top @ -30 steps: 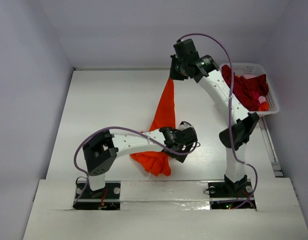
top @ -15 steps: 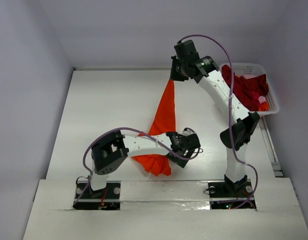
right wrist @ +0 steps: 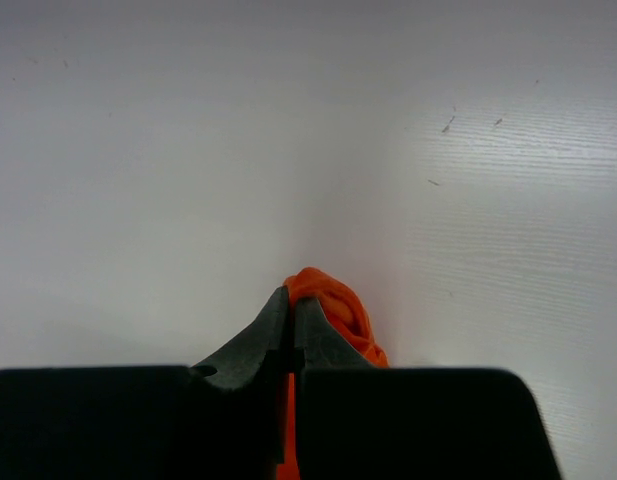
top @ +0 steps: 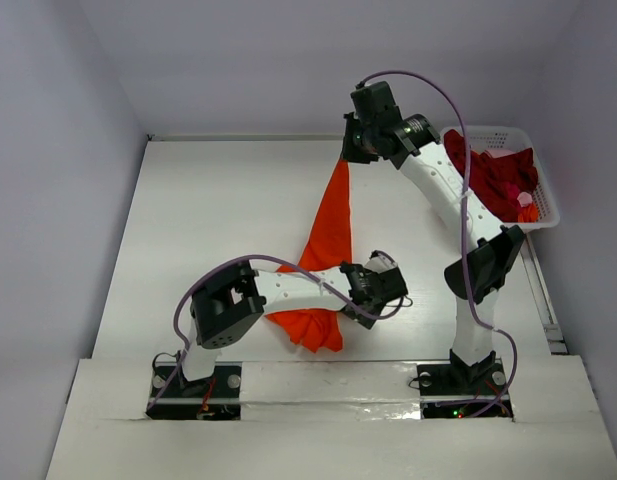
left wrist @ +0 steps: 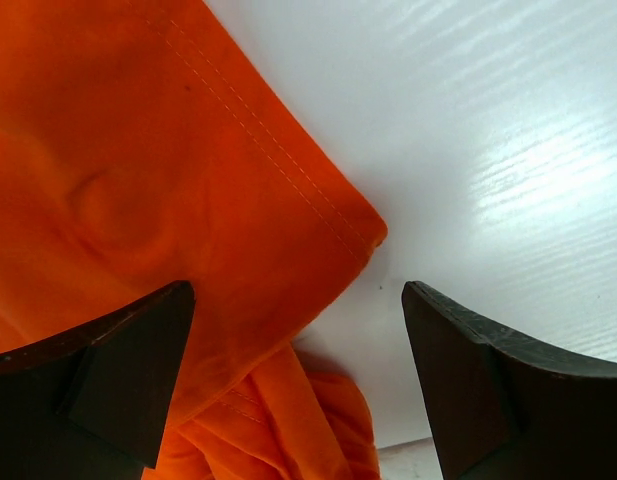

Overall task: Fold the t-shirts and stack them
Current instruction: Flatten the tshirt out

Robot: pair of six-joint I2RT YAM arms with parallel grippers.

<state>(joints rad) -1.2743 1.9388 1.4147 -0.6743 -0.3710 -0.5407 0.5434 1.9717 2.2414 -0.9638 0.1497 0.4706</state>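
The bright orange t-shirt (top: 328, 225) hangs stretched from my right gripper (top: 347, 158), which is raised near the back of the table and shut on a bunched corner of that orange t-shirt (right wrist: 333, 305). Its lower end lies crumpled on the table near the front. My left gripper (top: 380, 292) is low over the table at the shirt's lower right edge, open; a hemmed corner of the orange t-shirt (left wrist: 188, 200) lies between and under its fingers (left wrist: 118, 370), not gripped. A dark red t-shirt (top: 493, 180) lies heaped in the basket.
A white lattice basket (top: 544, 190) stands at the right back edge of the table (top: 208, 210), holding the red cloth plus a small orange and pink item. Grey walls close in the back and sides.
My left gripper has come down a little at the shirt's lower edge. The right arm and the hanging shirt have stayed almost still.
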